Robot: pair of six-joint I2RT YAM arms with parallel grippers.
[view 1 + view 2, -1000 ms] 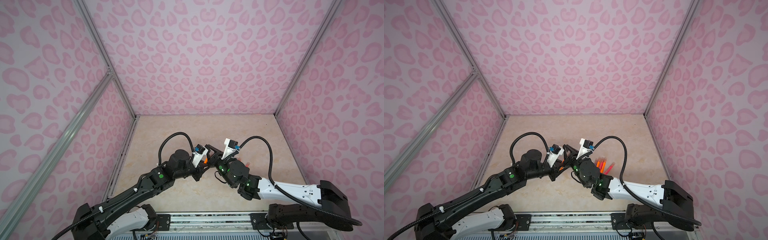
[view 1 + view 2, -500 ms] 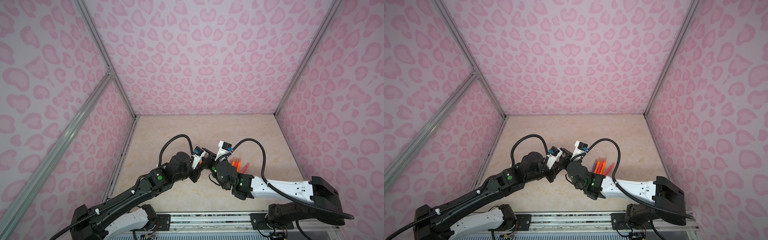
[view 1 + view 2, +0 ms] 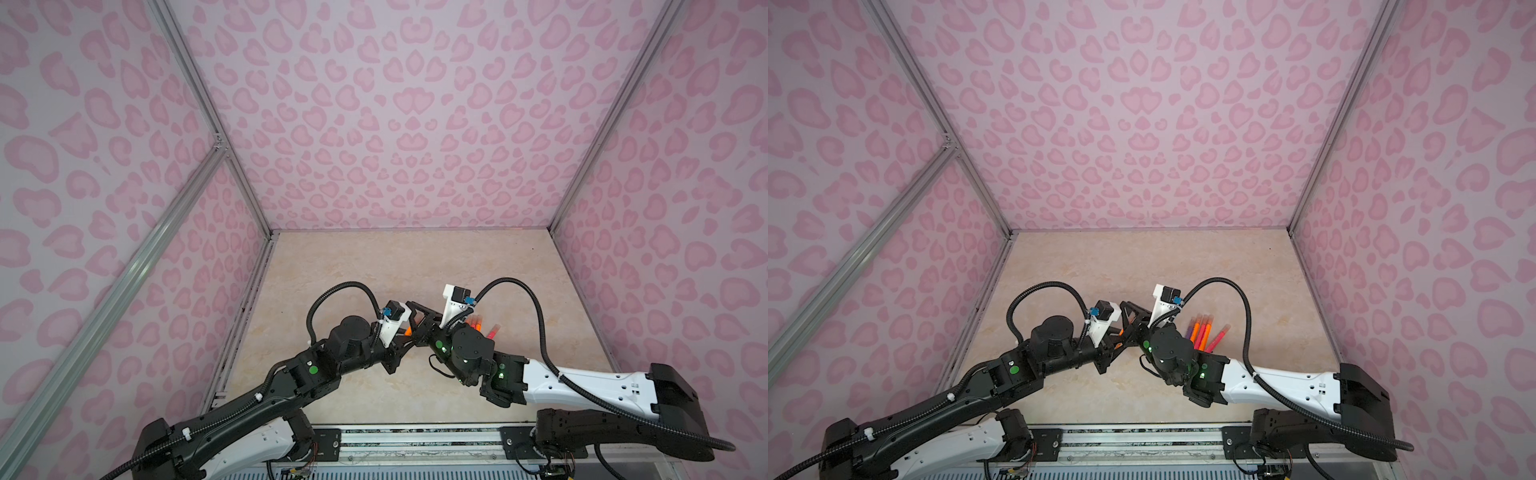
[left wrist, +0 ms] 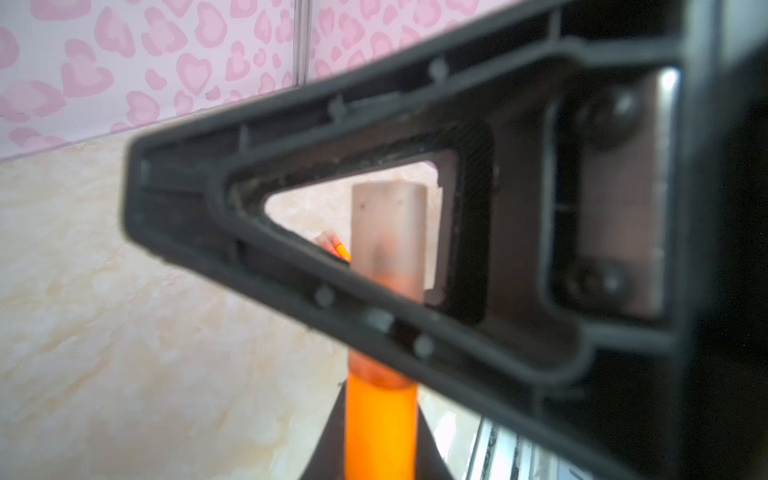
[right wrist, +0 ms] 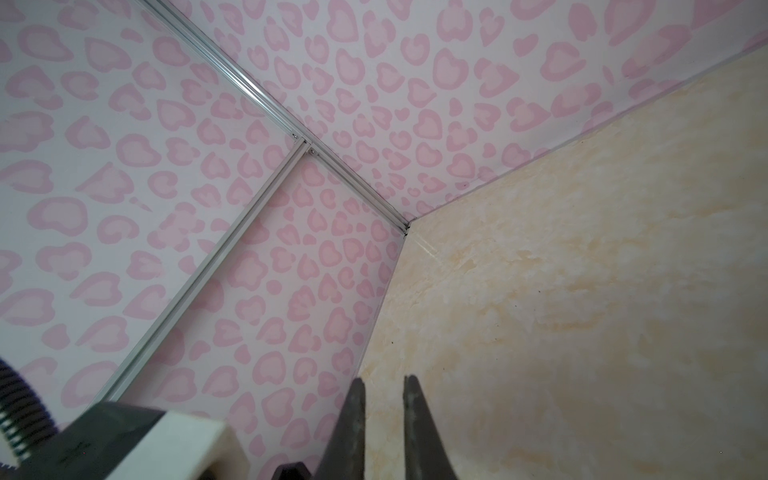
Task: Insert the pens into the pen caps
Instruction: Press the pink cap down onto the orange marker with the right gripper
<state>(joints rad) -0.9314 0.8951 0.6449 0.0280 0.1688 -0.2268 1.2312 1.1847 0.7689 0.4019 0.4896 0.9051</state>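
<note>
Around me stand pink-spotted walls, with grey metal bars at the left of the frame; the beige marbled tabletop fills the lower middle.

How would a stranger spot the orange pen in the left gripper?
Over the beige marbled tabletop, follow the black left arm to its end. The slim orange pen is clamped in the left gripper, tip inside a translucent pale cap; the other pens lie flat on the tabletop.
</note>
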